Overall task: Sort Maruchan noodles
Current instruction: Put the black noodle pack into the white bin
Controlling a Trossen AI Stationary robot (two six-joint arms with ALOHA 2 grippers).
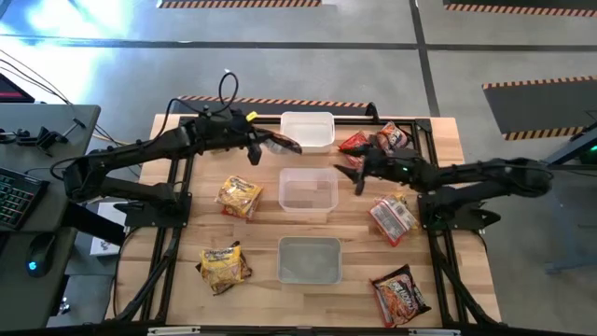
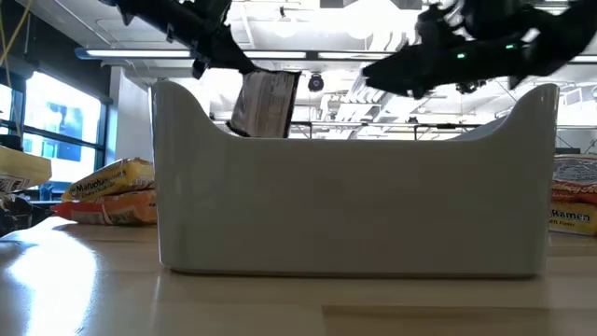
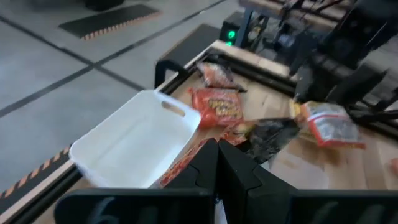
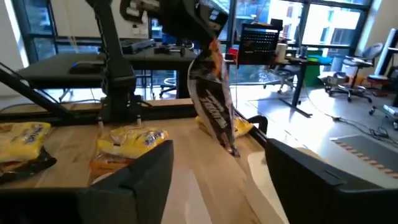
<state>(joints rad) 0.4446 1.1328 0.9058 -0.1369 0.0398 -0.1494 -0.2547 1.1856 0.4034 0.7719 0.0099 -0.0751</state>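
Note:
My left gripper (image 1: 268, 143) is shut on a dark maroon Maruchan noodles packet (image 4: 213, 99), up in the air beside the near left corner of the far clear tub (image 1: 308, 129). My right gripper (image 4: 217, 186) stands open and level above the table, just right of the middle tub (image 1: 308, 191), pointing at the hanging packet with nothing between its fingers. Three yellow packets (image 1: 240, 196) (image 1: 224, 266) lie flat on the table's left side. Several red packets (image 1: 392, 217) lie flat on its right. My left gripper pinches the maroon packet by its upper end (image 4: 209, 48) between its two fingers, coming from the table's left and slanting a little downward. The packet hangs below the fingers, clear of the table and of the tubs (image 2: 266, 103).
Three clear tubs stand in a row down the table's middle; the near tub (image 1: 310, 259) fills the low view. Red packets (image 1: 359, 142) (image 1: 394, 137) lie at the far right, another (image 1: 401, 294) at the near right. A black frame (image 1: 177, 187) edges the table.

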